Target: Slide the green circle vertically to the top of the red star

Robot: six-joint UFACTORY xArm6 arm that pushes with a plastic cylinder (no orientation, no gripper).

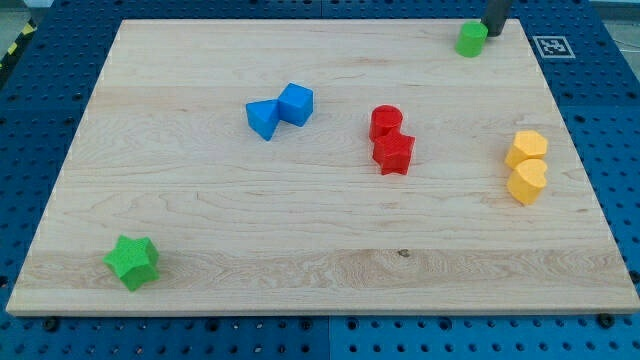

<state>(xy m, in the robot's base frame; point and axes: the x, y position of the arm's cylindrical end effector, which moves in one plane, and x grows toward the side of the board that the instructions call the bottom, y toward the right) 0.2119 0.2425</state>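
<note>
The green circle (471, 39) stands near the board's top right corner. My tip (492, 31) is just to its right, close to or touching it. The red star (393, 153) lies right of the board's centre, with a red circle (385, 121) touching it from above. The green circle is far up and to the right of the red star.
Two blue blocks (280, 110) sit together left of centre. Two yellow blocks (526, 166) sit together near the right edge. A green star (132, 261) lies at the bottom left. The wooden board (200, 200) rests on a blue pegboard.
</note>
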